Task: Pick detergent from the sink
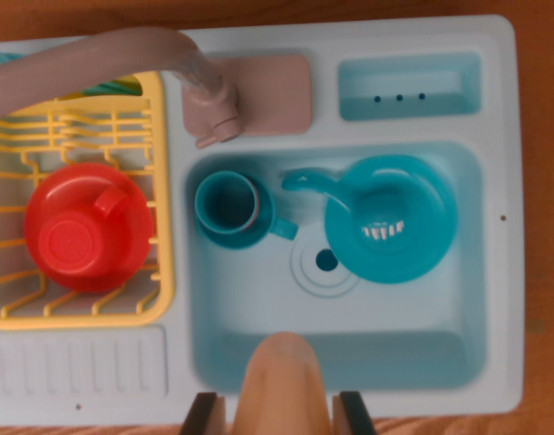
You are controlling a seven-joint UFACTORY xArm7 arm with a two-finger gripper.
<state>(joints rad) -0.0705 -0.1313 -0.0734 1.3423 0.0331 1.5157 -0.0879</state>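
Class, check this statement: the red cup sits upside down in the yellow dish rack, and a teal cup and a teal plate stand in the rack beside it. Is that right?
Not quite. The wrist view shows the red cup upside down in the yellow dish rack, but the teal cup and teal plate stand in the sink basin, not in the rack.

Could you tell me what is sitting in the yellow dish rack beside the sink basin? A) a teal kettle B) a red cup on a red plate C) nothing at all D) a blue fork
B: a red cup rests upside down on a red plate inside the yellow dish rack, at the wrist view's left of the sink basin.
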